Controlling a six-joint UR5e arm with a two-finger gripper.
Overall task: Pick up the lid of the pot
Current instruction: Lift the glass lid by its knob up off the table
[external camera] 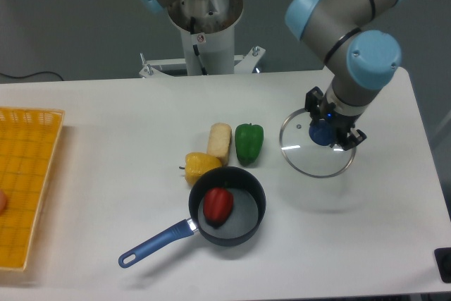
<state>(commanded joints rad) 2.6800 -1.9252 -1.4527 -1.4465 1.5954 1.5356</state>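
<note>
A round glass pot lid (313, 151) with a metal rim and a blue knob is at the right of the table. It appears tilted and raised well above the table, with a faint shadow below it. My gripper (325, 132) points down over the lid's middle and is shut on the blue knob. The arm's blue and grey wrist rises above it to the upper right. A dark pot (229, 206) with a blue handle stands left of the lid, lower in the view.
A red pepper (218, 206) lies inside the pot. A yellow pepper (201, 166), a pale corn-like piece (219, 141) and a green pepper (249, 142) sit just behind the pot. A yellow basket (25, 181) occupies the left edge.
</note>
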